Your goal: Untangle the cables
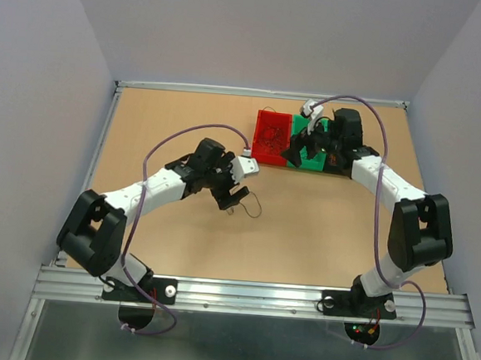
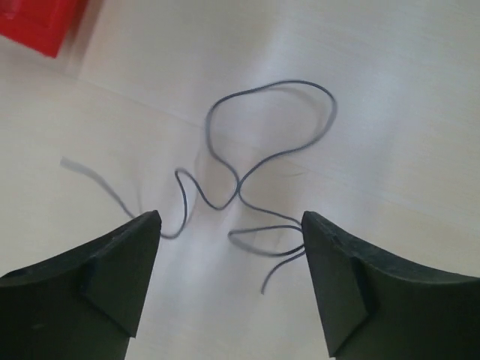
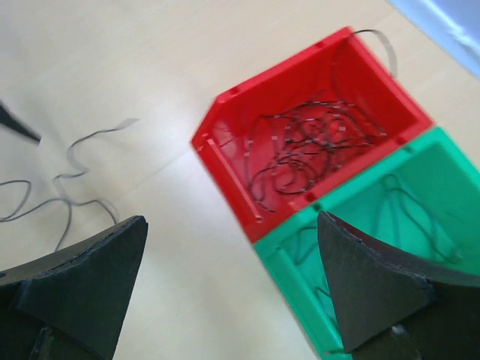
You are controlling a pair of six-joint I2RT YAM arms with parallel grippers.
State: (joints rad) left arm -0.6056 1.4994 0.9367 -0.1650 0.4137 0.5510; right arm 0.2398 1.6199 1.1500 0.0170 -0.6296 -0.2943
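Note:
One thin dark cable (image 2: 238, 184) lies loose and looped on the table (image 2: 390, 90), just ahead of my left gripper (image 2: 229, 217). That gripper is open with nothing between its fingers. One end of the cable runs up to the inner edge of the right finger (image 2: 352, 277). From above, the same cable (image 1: 257, 208) shows beside the left gripper (image 1: 237, 201). A tangle of dark cables (image 3: 319, 142) fills the red bin (image 3: 225, 146), and a few more cables (image 3: 405, 206) lie in the green bin (image 3: 337, 199). My right gripper (image 3: 232, 221) hangs open above the bins' near corner.
The red bin (image 1: 270, 136) and green bin (image 1: 311, 156) stand side by side at the back of the table, under the right gripper (image 1: 305, 148). A raised rail (image 1: 102, 144) borders the tabletop. The loose cable (image 3: 67, 177) also shows at the left of the right wrist view.

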